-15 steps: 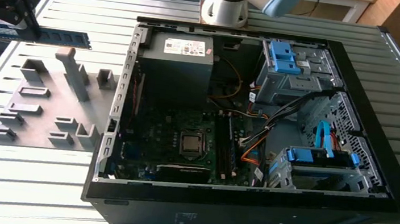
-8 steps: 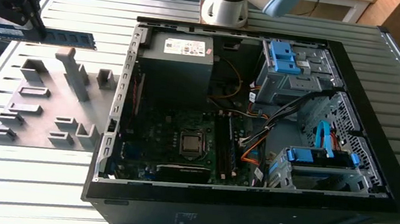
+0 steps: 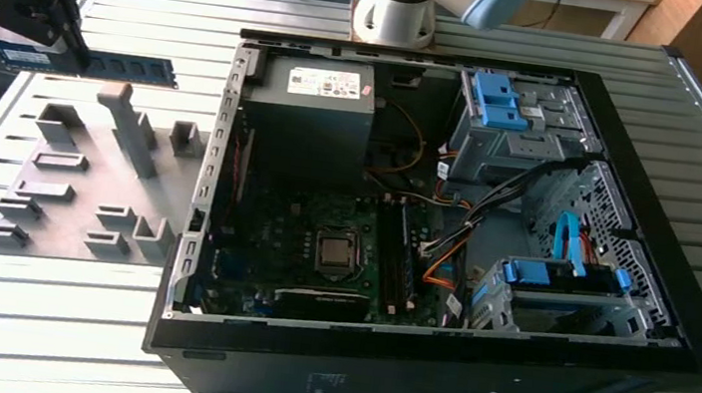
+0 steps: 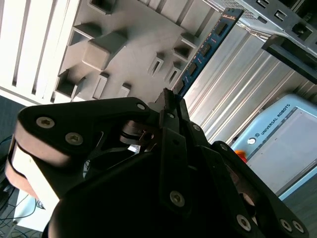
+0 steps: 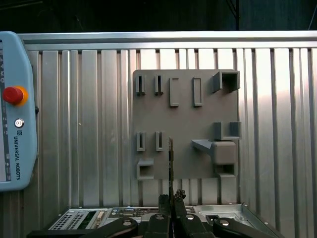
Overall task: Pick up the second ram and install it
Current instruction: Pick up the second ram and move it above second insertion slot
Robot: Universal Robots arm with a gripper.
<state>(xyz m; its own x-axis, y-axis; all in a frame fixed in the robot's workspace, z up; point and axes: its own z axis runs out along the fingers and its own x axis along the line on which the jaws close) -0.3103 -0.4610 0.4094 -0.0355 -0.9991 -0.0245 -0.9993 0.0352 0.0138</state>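
My gripper (image 3: 72, 54) is clamped on the second ram (image 3: 133, 68), seemingly hanging clear above the grey tray (image 3: 73, 191)

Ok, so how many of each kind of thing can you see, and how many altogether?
Ram stick, pinched in the gripper: 1
Gripper: 1
Grey tray: 1
Open computer case: 1
Control tablet with a red button: 1
Total: 5
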